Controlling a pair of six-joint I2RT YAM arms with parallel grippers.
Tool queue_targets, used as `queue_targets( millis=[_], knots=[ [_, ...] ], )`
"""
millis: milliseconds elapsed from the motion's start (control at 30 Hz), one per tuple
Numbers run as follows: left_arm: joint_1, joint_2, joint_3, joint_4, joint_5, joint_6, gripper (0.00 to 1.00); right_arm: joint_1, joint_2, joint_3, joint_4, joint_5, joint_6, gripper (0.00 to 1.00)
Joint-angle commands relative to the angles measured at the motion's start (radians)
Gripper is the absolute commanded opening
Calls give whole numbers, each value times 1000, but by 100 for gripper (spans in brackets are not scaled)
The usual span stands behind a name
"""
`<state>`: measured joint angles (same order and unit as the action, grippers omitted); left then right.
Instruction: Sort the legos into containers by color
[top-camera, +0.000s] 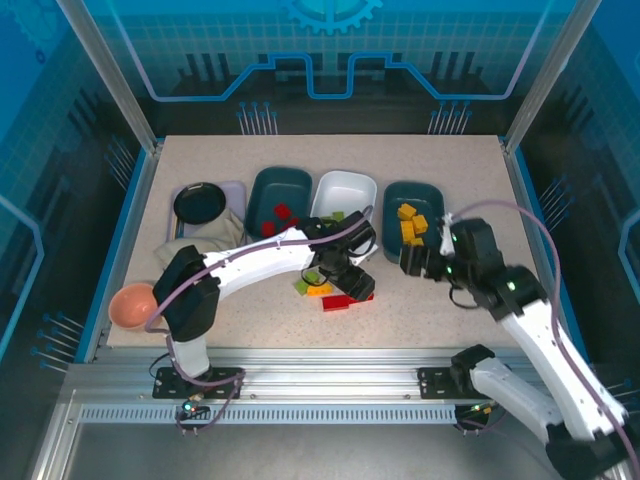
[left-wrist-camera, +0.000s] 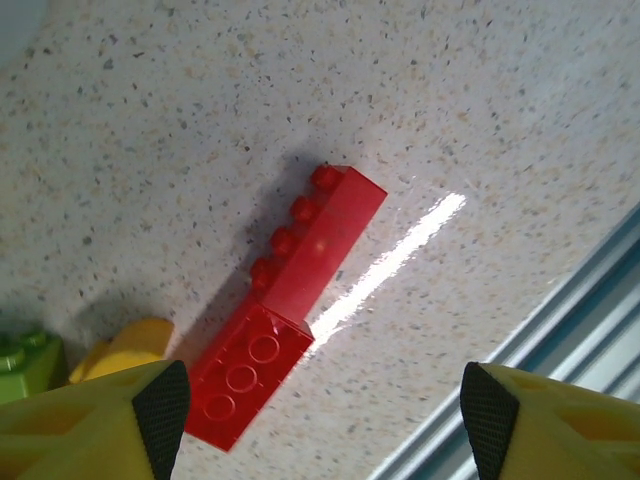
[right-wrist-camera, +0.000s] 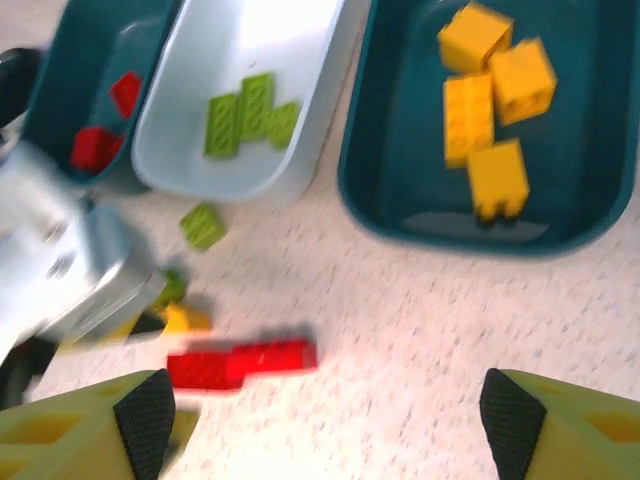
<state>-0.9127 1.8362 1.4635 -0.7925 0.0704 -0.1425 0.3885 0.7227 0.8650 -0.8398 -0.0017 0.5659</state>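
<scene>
Red studded bricks (left-wrist-camera: 296, 300) lie touching on speckled tabletop (left-wrist-camera: 180, 110).

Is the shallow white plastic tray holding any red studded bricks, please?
No, the white plastic tray holds only lime green studded bricks.

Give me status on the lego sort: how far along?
Done: yellow bricks sit in the right teal tray, green bricks in the white tray, red bricks in the left teal tray.
In hand: nothing. The left gripper hangs open over the loose red bricks.
Left: those, a loose yellow brick and loose green bricks on the table.
</scene>
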Motion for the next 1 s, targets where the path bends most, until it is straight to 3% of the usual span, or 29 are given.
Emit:
queue_targets(
  millis=[0,167,400,567,733,967],
  knots=[
    [-34,64,39,19,-55,164,75,10,-145,-65,-126,-187,97,87],
    [-46,164,86,18,-111,187,77,10,-241,-61,-215,-214,114,88],
    [-46,261,106,34,-125,184,73,10,-240,-24,-224,-212,119,87],
    [-46,280,89,66,-125,167,56,10,-245,-21,-234,-202,124,87],
    [-46,274,107,71,-124,144,27,10,-229,-23,-217,-201,123,87],
    [-9,148,139,57,-193,50,22,10,-152,-15,-146,-234,80,84]
  ],
)
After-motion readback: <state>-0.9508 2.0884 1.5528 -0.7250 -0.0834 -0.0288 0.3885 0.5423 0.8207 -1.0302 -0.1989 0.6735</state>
